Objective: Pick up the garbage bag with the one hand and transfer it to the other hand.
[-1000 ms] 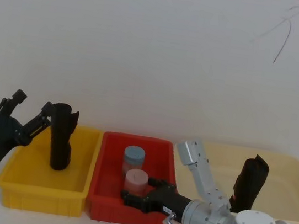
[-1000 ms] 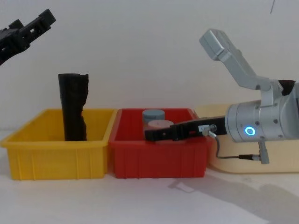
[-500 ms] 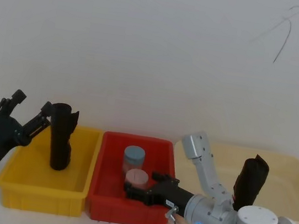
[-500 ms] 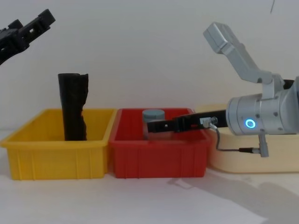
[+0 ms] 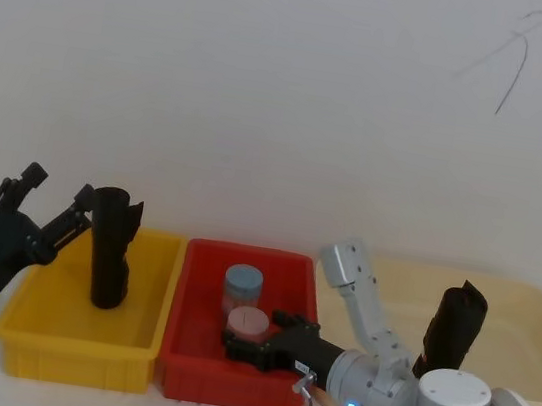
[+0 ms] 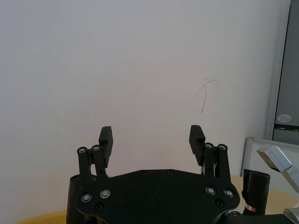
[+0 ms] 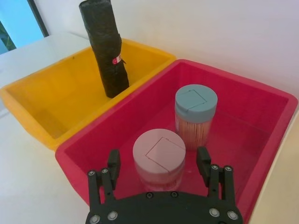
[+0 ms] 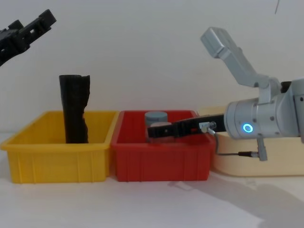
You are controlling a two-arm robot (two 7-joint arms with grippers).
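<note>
— Well, where do we find the garbage bag [image 5: 112, 248]?

— We see it standing upright in the yellow bin [image 5: 38, 350], toward the back, with a small red mark on its side. No finger touches it.

— And our left gripper [image 5: 41, 203]?

— We hold it raised above the yellow bin's left end, just left of the bag's top, fingers spread wide with nothing between them.

— The right gripper [image 7: 159, 161]?

— We have it low over the red bin [image 5: 187, 368], its fingers parted either side of the pink-lidded jar [image 7: 159, 158], not closed on it as far as we can tell. The blue-lidded jar [image 7: 195, 114] stands just behind. A second black roll [image 5: 454, 330] stands upright in the cream tray [image 5: 540, 301], well apart from the grippers.
</note>
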